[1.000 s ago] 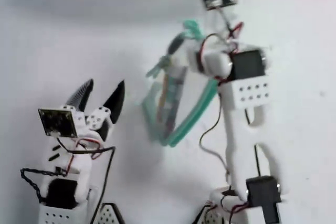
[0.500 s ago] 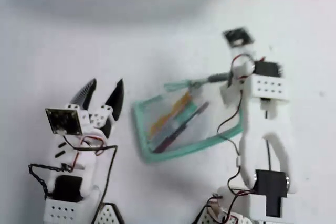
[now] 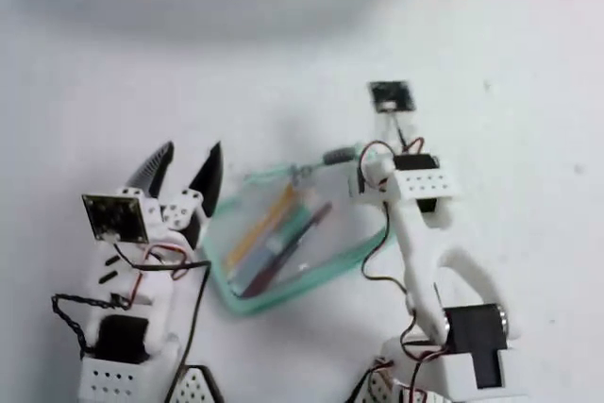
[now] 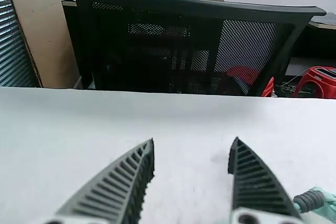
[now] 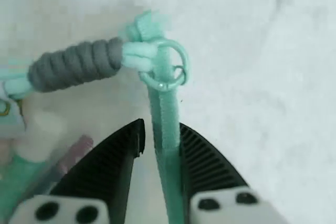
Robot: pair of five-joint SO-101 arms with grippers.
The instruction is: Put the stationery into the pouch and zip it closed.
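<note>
- Your right hand [image 5: 160, 135] is pinching the green edge strip [image 5: 164, 109] of the pouch [image 3: 326, 271], just below the little ring [image 5: 171, 69] at its corner.
- Your left hand [image 3: 181, 169] is spread wide and has nothing in it. It sits on the left, just beside the left end of the pouch.
- You will find the pouch lying flat on the white worktop [image 3: 142, 63], in the middle between the two arms and a bit tilted.
- You can look right through the clear side. An orange pen [image 3: 267, 222] and a dark pen [image 3: 300, 233] lie side by side inside, so the stationery looks to be in the pouch already.
- You cannot tell from these views if the zip is open or shut.
- Think of the pouch as soft, light and floppy. It will likely bend and sag if you lift it by one corner, and the pens may slide to the low end.
- It may also slip along the smooth worktop when you tug it, so pin one end down.
- Pick the green edge strip for holding. It looks thicker and less slippery than the clear skin.
- Pick the grey cord [image 5: 73, 69] tied to the ring for pulling the zip. It is fat and soft, so it should be easy to pinch.
</note>
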